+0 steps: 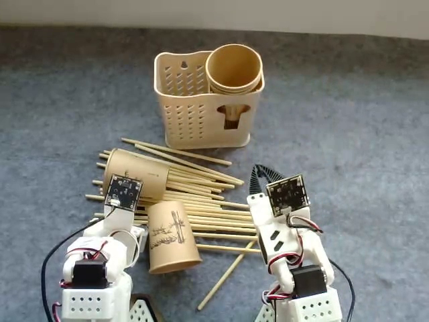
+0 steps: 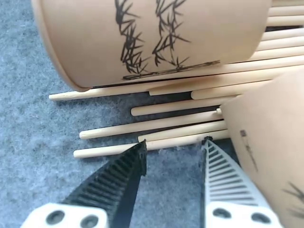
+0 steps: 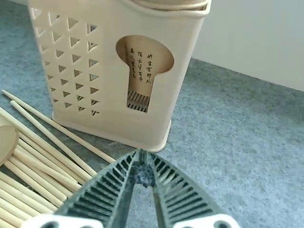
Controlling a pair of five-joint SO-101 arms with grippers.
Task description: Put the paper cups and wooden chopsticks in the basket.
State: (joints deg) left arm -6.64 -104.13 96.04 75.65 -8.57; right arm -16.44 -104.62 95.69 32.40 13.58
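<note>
Wooden chopsticks (image 1: 208, 204) and paper cups (image 1: 171, 236) lie near the basket (image 1: 191, 121): sticks light, stiff, probably slippery; cups crushable, best pinched at rim. Left gripper (image 2: 174, 146) spread; right gripper (image 3: 141, 156) pressed together, empty.

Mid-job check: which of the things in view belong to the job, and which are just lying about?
Job: beige perforated plastic basket; stack of tan paper cups inside it; pile of pale wooden chopsticks; tan paper cup lying on the pile, nearer the basket; another tan paper cup lying nearer the arms.
Not the job: grey carpet under everything; pale wall behind.
</note>
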